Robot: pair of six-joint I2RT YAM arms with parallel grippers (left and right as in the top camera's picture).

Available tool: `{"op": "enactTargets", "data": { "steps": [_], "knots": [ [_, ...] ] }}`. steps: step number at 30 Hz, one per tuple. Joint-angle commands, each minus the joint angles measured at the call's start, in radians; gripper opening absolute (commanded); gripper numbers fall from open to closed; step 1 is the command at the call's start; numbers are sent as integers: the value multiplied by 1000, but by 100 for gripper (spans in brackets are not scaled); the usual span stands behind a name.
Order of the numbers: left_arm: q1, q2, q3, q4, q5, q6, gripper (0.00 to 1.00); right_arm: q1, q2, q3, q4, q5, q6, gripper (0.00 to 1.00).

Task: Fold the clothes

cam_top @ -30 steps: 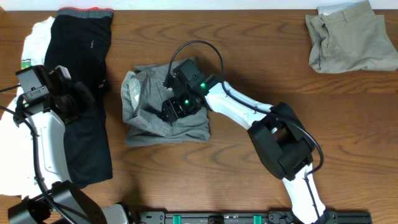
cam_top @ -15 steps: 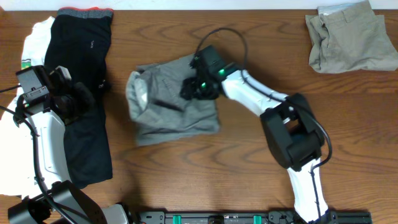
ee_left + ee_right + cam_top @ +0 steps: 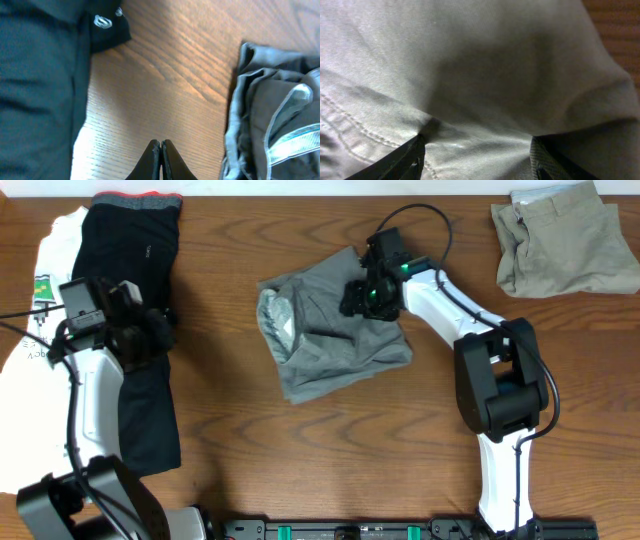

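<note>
A folded grey garment (image 3: 335, 340) lies at the table's centre, a little right of the middle. My right gripper (image 3: 365, 295) sits on its upper right part; in the right wrist view the fingers (image 3: 475, 150) are partly open and press on the grey cloth (image 3: 470, 65). My left gripper (image 3: 150, 335) is shut and empty, at the right edge of a long black garment (image 3: 130, 240). In the left wrist view its tips (image 3: 161, 147) hover over bare wood between the black garment (image 3: 40, 75) and the grey garment (image 3: 270, 115).
A white garment (image 3: 55, 240) lies under and left of the black one at the far left. A folded khaki garment (image 3: 560, 240) sits at the back right corner. Wooden table (image 3: 300, 470) shows in front.
My right gripper has dragged the grey garment to the right and slightly back. My left gripper has moved slightly right, toward the black garment's edge.
</note>
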Motion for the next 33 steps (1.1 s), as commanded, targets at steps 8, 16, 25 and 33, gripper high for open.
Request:
{"op": "enactTargets", "data": {
  "steps": [8, 16, 25, 33],
  "knots": [
    [-53, 84, -11, 27, -5, -9, 6, -141, 23, 148, -219, 124, -93, 66],
    [-90, 87, -11, 76, -5, -9, 6, -156, 23, 348, -423, 133, -44, 73],
    [-91, 87, -11, 76, -5, -9, 6, -153, 7, 413, -584, 144, -98, 77],
    [-91, 87, -11, 72, -5, -9, 7, -205, 9, 285, -402, 64, -437, 82]
  ]
}}
